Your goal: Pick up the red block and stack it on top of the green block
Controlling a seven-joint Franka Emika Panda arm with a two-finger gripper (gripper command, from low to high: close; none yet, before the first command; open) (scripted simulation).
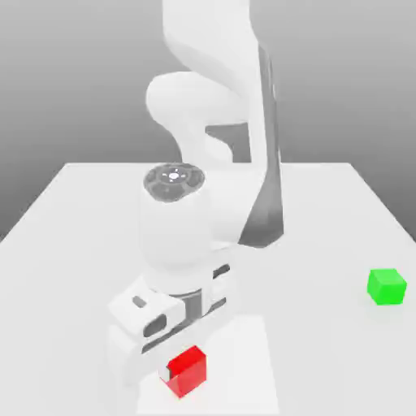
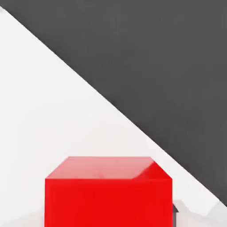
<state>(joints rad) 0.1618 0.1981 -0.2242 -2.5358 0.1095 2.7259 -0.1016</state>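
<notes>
The tool (image 1: 180,367) is lowered to the white tabletop (image 1: 325,211) and clamped fully onto the red block (image 1: 188,370) — the block sits on the tabletop between its fingers. The green block (image 1: 387,286) rests well apart, toward the exterior view's right — nothing touches it.

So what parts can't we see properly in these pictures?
- Red block: its side toward the exterior view's left is hidden behind the gripper.
- Red block in the hand view: its lower part is cut off by the picture's edge.
- Green block: underside and far faces hidden.
</notes>
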